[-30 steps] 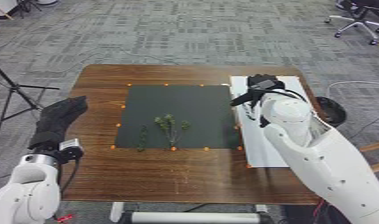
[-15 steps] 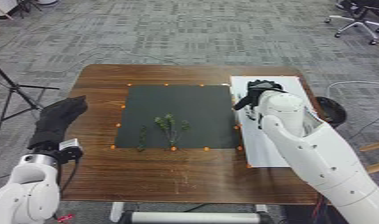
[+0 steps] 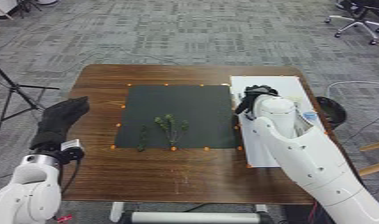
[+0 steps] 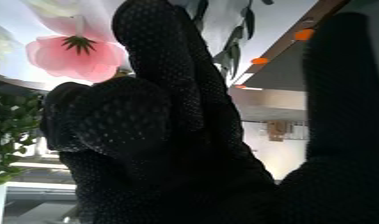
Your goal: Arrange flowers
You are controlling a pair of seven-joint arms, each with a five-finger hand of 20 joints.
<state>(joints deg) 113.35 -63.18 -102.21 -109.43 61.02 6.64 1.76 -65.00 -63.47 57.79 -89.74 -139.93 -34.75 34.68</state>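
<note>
The right hand (image 3: pixel 258 92) had lowered a little toward the white board (image 3: pixel 267 159), while the left hand (image 3: pixel 63 112) had not shifted. That move had uncovered a pale blue patch (image 3: pixel 311 116), perhaps a bloom, and the hand now seemed to be lining up on a stem; picking was the likely step, with the arranging barely begun.

Taking the dark mat (image 3: pixel 159 102) as a clock with twelve farthest from the robot, the left hand waited at nine o'clock, outside the mat by the table's edge, fingers loosely straight and empty. On the mat, a thin sprig (image 3: pixel 142 139) lay between seven and eight, and a branching sprig (image 3: pixel 171 129) lay near six, well apart from both hands.

The right hand was at two o'clock, over the board's mat-side edge. In the right wrist view its thumb was straight and spread wide, some fingers were straight and others bent, and nothing showed in its hold. A pink flower (image 4: pixel 86 56) and leafy stems (image 4: pixel 232 52) were close to it; closing carelessly could have crushed the petals. The pale blue patch was at three, toward the board's outer side.
</note>
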